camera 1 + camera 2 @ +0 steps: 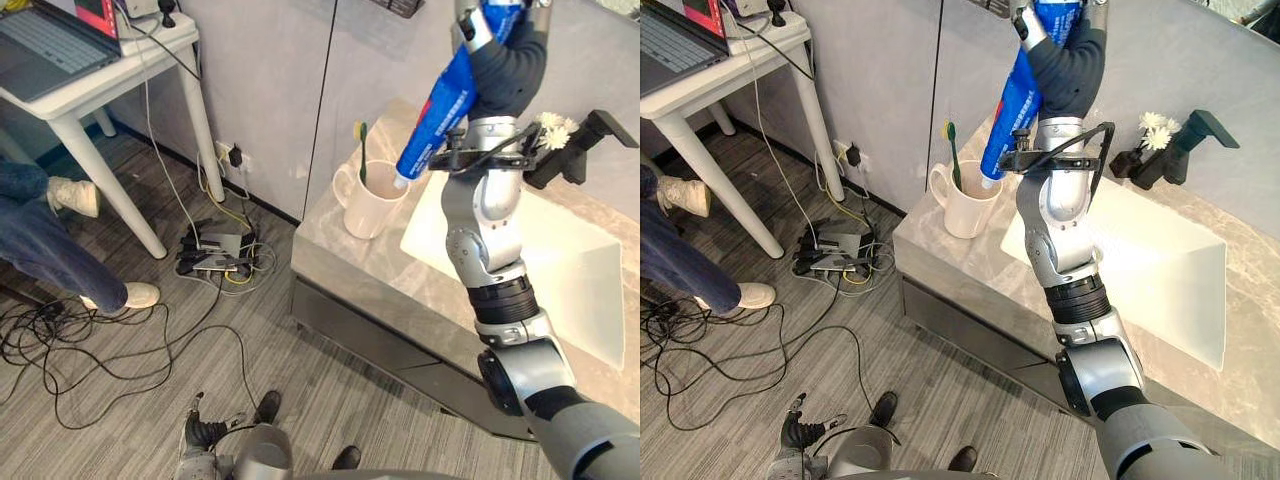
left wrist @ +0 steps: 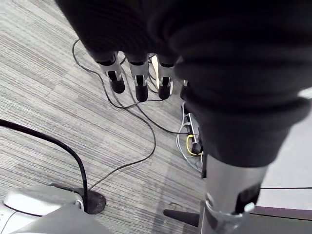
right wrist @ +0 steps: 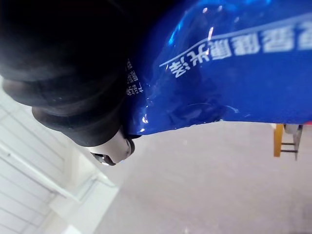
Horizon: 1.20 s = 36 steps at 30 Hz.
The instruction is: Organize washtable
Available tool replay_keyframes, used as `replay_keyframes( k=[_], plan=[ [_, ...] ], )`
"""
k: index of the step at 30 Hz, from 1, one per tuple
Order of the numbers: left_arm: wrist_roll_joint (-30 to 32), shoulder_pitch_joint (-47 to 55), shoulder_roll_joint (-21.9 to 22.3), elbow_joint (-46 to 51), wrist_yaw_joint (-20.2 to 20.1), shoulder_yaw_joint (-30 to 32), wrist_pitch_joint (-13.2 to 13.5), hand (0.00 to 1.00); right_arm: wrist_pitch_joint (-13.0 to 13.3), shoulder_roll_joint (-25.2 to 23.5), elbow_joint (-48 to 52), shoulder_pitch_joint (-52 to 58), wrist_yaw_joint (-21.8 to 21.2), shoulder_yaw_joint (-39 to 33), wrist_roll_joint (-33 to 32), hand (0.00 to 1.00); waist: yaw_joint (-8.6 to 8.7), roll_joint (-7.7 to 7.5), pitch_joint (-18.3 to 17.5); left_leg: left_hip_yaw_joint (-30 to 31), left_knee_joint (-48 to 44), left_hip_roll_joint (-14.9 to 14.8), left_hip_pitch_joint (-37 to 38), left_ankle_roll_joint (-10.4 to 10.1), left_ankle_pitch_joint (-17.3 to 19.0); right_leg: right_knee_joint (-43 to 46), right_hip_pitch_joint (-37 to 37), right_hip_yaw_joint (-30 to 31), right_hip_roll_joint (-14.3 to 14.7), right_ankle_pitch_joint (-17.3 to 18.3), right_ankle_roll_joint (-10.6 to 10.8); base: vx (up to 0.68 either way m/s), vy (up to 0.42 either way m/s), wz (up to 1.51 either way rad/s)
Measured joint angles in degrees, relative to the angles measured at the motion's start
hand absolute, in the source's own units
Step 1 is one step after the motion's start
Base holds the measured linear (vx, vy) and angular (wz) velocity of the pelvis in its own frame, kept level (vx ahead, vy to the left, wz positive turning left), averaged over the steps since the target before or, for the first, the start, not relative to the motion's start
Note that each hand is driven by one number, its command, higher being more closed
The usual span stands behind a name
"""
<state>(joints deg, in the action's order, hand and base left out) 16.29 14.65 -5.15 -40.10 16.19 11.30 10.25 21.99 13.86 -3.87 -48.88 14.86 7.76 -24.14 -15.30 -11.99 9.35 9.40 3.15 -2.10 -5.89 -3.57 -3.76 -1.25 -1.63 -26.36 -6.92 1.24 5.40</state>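
My right hand (image 1: 507,55) is raised high above the stone washtable (image 1: 335,250), shut on a blue toothpaste tube (image 1: 446,104). The tube slants down, and its white cap end hangs just over the rim of a white mug (image 1: 372,207). A green-and-yellow toothbrush (image 1: 362,150) stands in that mug. Up close, the blue tube (image 3: 219,73) lies against the dark hand cover (image 3: 63,73). My left hand (image 2: 140,85) hangs low over the striped floor with its fingers straight and nothing in them.
A white sink basin (image 1: 560,260) lies right of the mug, with a black faucet (image 1: 582,145) and white flowers (image 1: 555,128) behind it. A white desk with a laptop (image 1: 45,45), a person's legs (image 1: 50,250) and a power strip with cables (image 1: 215,250) are at left.
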Motion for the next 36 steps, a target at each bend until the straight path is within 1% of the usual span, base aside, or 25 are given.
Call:
replay_keyframes(
  k=[4, 6, 9, 11, 15, 22, 24, 36],
  plan=[
    [-0.43, -0.06, -0.67, 0.01, -0.07, -0.51, 0.03, 0.0, 0.0, 0.0, 0.0, 0.0, 0.03, 0.0, 0.0, 1.0, -0.23, -0.71, 0.48, 0.17, -0.07, 0.02, -0.35, -0.04, -0.03, -0.07, 0.17, -0.2, 0.07, 0.03, -0.05, 0.0, -0.002, 0.02],
    [-0.47, -0.12, -0.68, 0.01, -0.09, -0.52, 0.07, 0.0, -0.01, 0.01, 0.0, 0.0, 0.03, 0.0, 0.01, 1.0, -0.38, -0.75, 0.6, 0.15, -0.06, 0.05, -0.53, -0.04, -0.03, -0.05, 0.36, -0.18, 0.02, 0.03, -0.05, 0.0, 0.0, 0.0],
    [-1.03, -0.37, -0.64, 0.01, -0.12, -0.65, 0.16, 0.0, -0.02, -0.01, -0.64, 0.0, 0.19, 0.0, 0.04, 1.0, -1.21, -0.76, 0.63, 0.01, -0.08, 0.04, -1.0, -0.04, -0.04, -0.02, 0.94, -0.01, 0.03, 0.03, -0.05, 0.0, 0.003, -0.01],
    [-1.37, -0.38, -0.66, 0.01, -0.12, -0.66, 0.18, 0.0, -0.11, -0.02, -2.05, -0.04, 0.3, 0.0, 0.04, 1.0, -1.27, -0.93, 0.74, 0.01, -0.1, 0.03, -1.07, -0.05, -0.04, -0.03, 0.97, -0.03, 0.05, 0.03, -0.05, 0.0, 0.0, 0.0],
    [-2.95, -0.61, -0.7, 0.0, -0.1, -0.66, 0.22, 0.0, -0.39, -0.02, -2.71, -0.39, 2.11, -0.01, 0.2, 1.0, -1.26, -1.12, 1.35, -0.13, -0.1, 0.0, -1.57, -0.06, -0.05, -0.01, 1.57, 0.13, 0.01, 0.03, -0.06, 0.0, 0.001, -0.01],
    [-3.73, -0.8, -0.84, 0.0, -0.09, -1.23, 0.27, 0.0, -1.07, 0.05, -4.02, -4.59, 3.91, -0.09, 1.81, 1.0, -1.35, -0.98, 1.65, 0.09, -0.04, 0.03, -2.56, -0.1, -0.07, -0.43, 2.11, -0.38, 0.01, 0.02, -0.06, 0.01, 0.002, 0.04],
    [-4.66, -0.87, -0.92, 0.0, -0.06, -1.62, 0.28, 0.0, -1.1, 0.12, -4.02, -4.79, 3.96, -0.14, 2.27, 1.0, -1.37, -0.98, 1.66, 0.26, -0.04, 0.07, -2.93, -0.11, -0.07, -0.49, 2.32, -0.59, 0.02, 0.02, -0.05, 0.02, 0.003, 0.06],
    [-5.43, -1.17, -0.91, -0.14, -0.06, -1.8, 0.36, 0.0, -1.37, 0.82, -4.11, -4.8, 5.11, -1.16, 2.43, 1.0, -1.4, -0.79, 1.8, 0.81, -0.07, 0.08, -3.64, -0.11, -0.09, -0.48, 2.84, -1.15, -0.05, 0.02, -0.05, 0.0, 0.003, 0.02]
  ],
)
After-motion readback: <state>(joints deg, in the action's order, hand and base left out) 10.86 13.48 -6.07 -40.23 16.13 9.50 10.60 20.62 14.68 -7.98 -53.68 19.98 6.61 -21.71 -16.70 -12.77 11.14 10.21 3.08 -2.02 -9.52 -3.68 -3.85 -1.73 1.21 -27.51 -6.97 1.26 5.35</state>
